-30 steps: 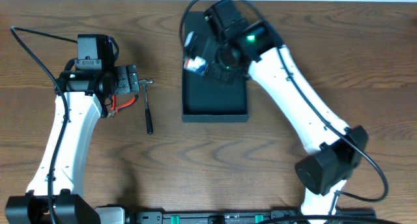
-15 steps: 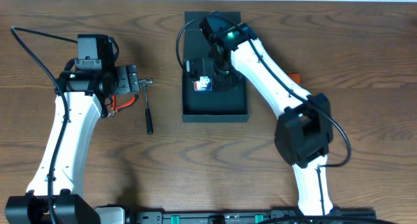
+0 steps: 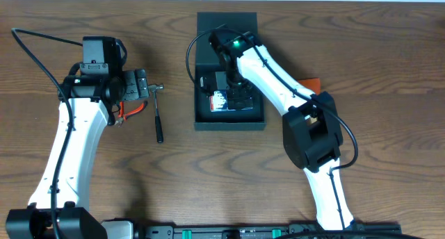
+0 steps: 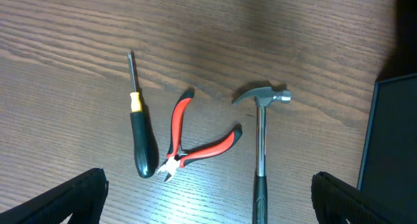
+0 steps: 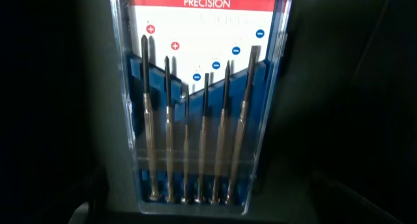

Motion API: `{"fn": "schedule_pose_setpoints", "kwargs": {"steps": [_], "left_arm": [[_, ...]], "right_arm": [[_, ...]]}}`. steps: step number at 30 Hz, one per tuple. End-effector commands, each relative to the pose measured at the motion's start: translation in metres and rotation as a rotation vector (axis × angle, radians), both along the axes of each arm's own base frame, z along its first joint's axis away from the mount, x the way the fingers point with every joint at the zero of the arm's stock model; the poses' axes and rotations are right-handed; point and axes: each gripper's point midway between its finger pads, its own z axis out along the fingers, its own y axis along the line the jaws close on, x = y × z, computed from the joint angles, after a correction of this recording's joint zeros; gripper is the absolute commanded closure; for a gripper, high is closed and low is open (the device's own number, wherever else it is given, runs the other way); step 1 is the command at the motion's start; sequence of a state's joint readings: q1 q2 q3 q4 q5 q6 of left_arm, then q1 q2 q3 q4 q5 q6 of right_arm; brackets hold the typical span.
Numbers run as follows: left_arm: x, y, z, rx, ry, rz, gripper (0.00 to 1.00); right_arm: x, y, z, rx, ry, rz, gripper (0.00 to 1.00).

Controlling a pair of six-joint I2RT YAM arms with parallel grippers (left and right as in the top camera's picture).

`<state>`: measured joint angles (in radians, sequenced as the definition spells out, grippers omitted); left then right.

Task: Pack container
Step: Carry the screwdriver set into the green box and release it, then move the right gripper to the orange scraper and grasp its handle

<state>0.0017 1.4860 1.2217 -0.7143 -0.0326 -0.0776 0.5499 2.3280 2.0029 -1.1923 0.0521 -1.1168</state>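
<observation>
Overhead: the container (image 3: 229, 72) sits open at the far middle of the bench (image 3: 389, 72); the right gripper (image 3: 228, 93) reaches down inside it, right over a precision screwdriver set (image 3: 221, 100) lying about the middle of the box, slightly to the front; the left gripper (image 3: 142, 85) hangs well off to the left, above a hammer (image 3: 158, 114).
Left wrist: hammer (image 4: 260, 139), red pliers (image 4: 189, 142) and a green screwdriver (image 4: 140, 136) lie side by side on the bench, untouched; the left fingers (image 4: 58, 198) are spread wide with nothing between them; the container's edge (image 4: 391, 146) shows at right.
Right wrist: the screwdriver set (image 5: 199, 100) fills the view against the dark box floor; I cannot tell how the right fingers stand, nor whether they have let go.
Step in hand: placing the set, I'd say.
Next: probably lift the right arm clear, then fetch one of the loose tools.
</observation>
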Motion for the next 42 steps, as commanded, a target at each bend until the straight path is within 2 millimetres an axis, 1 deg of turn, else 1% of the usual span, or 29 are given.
{"fn": "schedule_pose_setpoints", "kwargs": {"steps": [1,3,5,7,10,11,12,14,15,17,18,19,20,21,23,25,26,28,30,32,36,37,40,42], "left_arm": [[0.003,0.001,0.001,0.007,0.001,-0.003,0.01],[0.003,0.001,0.001,0.007,0.001,-0.003,0.02],[0.003,0.001,0.001,0.007,0.001,-0.003,0.02],[0.003,0.001,0.001,0.007,0.001,-0.003,0.02],[0.003,0.001,0.001,0.007,0.001,-0.003,0.02],[0.003,0.001,0.001,0.007,0.001,-0.003,0.02],[0.003,0.001,0.001,0.007,0.001,-0.003,0.02],[0.003,0.001,0.001,0.007,0.001,-0.003,0.02],[0.003,0.001,0.001,0.007,0.001,-0.003,0.02],[0.003,0.001,0.001,0.007,0.001,-0.003,0.02],[0.003,0.001,0.001,0.007,0.001,-0.003,0.02],[0.003,0.001,0.001,0.007,0.001,-0.003,0.02],[0.003,0.001,0.001,0.007,0.001,-0.003,0.02],[0.003,0.001,0.001,0.007,0.001,-0.003,0.02],[0.003,0.001,0.001,0.007,0.001,-0.003,0.02],[0.003,0.001,0.001,0.007,0.001,-0.003,0.02],[0.003,0.001,0.001,0.007,0.001,-0.003,0.02],[0.003,0.001,0.001,0.007,0.001,-0.003,0.02],[0.003,0.001,0.001,0.007,0.001,-0.003,0.02],[0.003,0.001,0.001,0.007,0.001,-0.003,0.02],[0.003,0.001,0.001,0.007,0.001,-0.003,0.02],[0.003,0.001,0.001,0.007,0.001,-0.003,0.02],[0.003,0.001,0.001,0.007,0.001,-0.003,0.02],[0.003,0.001,0.001,0.007,0.001,-0.003,0.02]], "right_arm": [[0.007,-0.001,0.045,0.002,-0.122,-0.068,0.01],[0.008,-0.001,0.069,0.041,-0.169,-0.164,0.01],[0.012,-0.009,0.099,0.081,-0.242,-0.346,0.01],[0.018,-0.025,0.129,0.118,-0.328,-0.529,0.01],[0.023,-0.046,0.176,0.226,-0.409,-0.678,0.01],[0.025,-0.057,0.199,0.298,-0.43,-0.735,0.01],[0.026,-0.063,0.208,0.33,-0.435,-0.759,0.01],[0.031,-0.084,0.232,0.436,-0.446,-0.863,0.01],[0.036,-0.099,0.241,0.49,-0.45,-0.948,0.01],[0.046,-0.131,0.248,0.567,-0.443,-1.154,0.01],[0.05,-0.153,0.247,0.588,-0.438,-1.295,0.08],[0.051,-0.171,0.24,0.586,-0.419,-1.419,0.08],[0.049,-0.19,0.228,0.569,-0.39,-1.537,0.06],[0.047,-0.203,0.215,0.536,-0.363,-1.603,0.04],[0.041,-0.225,0.18,0.441,-0.302,-1.674,0.05],[0.034,-0.234,0.146,0.362,-0.242,-1.709,0.05],[0.029,-0.235,0.124,0.324,-0.192,-1.72,0.06],[0.018,-0.231,0.092,0.27,-0.107,-1.727,0.06],[0.007,-0.229,0.065,0.203,-0.055,-1.708,0.05],[0.0,-0.226,0.045,0.157,-0.017,-1.674,0.05],[-0.009,-0.224,0.018,0.103,0.028,-1.604,0.04],[-0.01,-0.224,0.012,0.092,0.037,-1.58,0.05],[-0.013,-0.224,0.003,0.079,0.055,-1.518,0.07],[-0.018,-0.219,-0.005,0.085,0.091,-1.475,0.08]]}}
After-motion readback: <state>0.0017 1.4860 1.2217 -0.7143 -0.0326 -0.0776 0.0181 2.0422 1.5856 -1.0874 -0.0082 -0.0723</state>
